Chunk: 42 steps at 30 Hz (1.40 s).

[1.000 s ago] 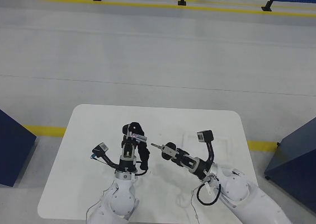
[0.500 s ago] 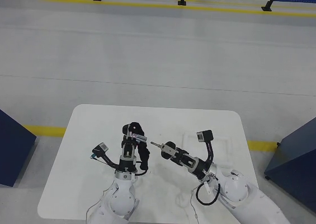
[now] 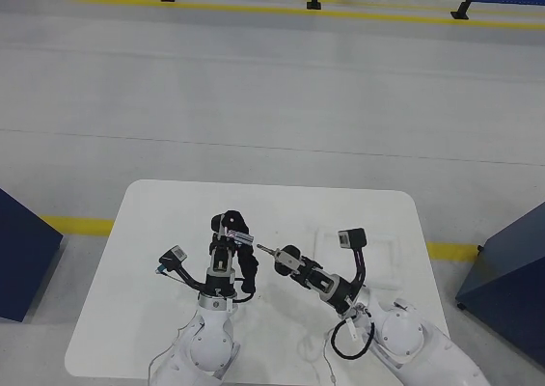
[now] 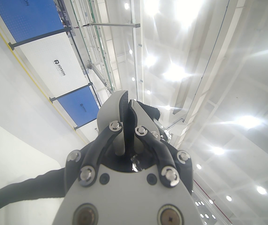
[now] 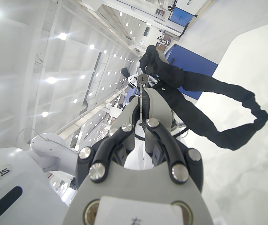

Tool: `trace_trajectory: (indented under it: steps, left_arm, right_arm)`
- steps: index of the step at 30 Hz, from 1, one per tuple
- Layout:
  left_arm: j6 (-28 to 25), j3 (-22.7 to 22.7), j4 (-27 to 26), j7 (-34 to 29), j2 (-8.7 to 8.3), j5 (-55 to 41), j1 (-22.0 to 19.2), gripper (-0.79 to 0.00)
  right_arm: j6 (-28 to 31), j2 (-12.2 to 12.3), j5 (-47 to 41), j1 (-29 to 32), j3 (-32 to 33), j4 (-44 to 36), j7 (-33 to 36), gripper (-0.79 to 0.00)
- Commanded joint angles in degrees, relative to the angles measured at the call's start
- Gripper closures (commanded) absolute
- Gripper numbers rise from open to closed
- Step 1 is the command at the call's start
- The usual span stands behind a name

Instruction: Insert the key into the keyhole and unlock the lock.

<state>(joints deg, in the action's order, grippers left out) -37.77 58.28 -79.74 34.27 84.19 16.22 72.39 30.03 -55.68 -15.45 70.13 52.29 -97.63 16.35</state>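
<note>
The lock (image 3: 235, 225) is a black fabric-sleeved chain with a silver cylinder (image 5: 142, 78) whose keyhole faces my right gripper. My left gripper (image 3: 224, 243) is shut on the lock and holds it upright above the white table (image 3: 156, 222). The lock's black body (image 4: 151, 112) shows just past the closed fingertips of the left gripper (image 4: 127, 99). My right gripper (image 3: 286, 259) is shut on the thin metal key (image 3: 266, 251), which points at the cylinder. The key's shaft (image 5: 140, 95) lines up with the keyhole, its tip still a little short of the face.
The black chain loop (image 5: 220, 111) hangs from the lock down over the table. Dark blue panels stand beside the table on the left (image 3: 2, 246) and right (image 3: 532, 270). The table's far half is bare white surface.
My right gripper has slid a little to the left with the key, closing the gap to the lock's cylinder. The left arm and the lock have stayed still.
</note>
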Motion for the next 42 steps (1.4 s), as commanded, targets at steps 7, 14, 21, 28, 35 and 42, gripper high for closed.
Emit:
trace_trajectory:
  steps: [7, 14, 21, 28, 35, 42]
  left_arm:
    - [0.0, 0.0, 0.0, 0.0, 0.0, 0.0, 0.0, 0.0]
    - [0.0, 0.0, 0.0, 0.0, 0.0, 0.0, 0.0, 0.0]
    - [0.0, 0.0, 0.0, 0.0, 0.0, 0.0, 0.0, 0.0]
    - [0.0, 0.0, 0.0, 0.0, 0.0, 0.0, 0.0, 0.0]
    - [0.0, 0.0, 0.0, 0.0, 0.0, 0.0, 0.0, 0.0]
    - [0.0, 0.0, 0.0, 0.0, 0.0, 0.0, 0.0, 0.0]
  right_arm:
    - [-0.6, -0.9, -0.2, -0.1, 0.3, 0.2, 0.8, 0.0]
    - [-1.3, -1.7, -0.5, -0.1, 0.7, 0.5, 1.0, 0.0]
    - [-2.1, -2.4, -0.3, -0.1, 1.0, 0.7, 1.6, 0.0]
    - [-2.3, -3.0, 0.0, 0.0, 1.5, 0.7, 2.1, 0.0]
    - [-2.6, -3.5, 0.2, 0.4, 2.2, 0.6, 2.6, 0.0]
    - [-3.5, -4.0, 0.5, 0.8, 2.9, 0.4, 2.7, 0.0]
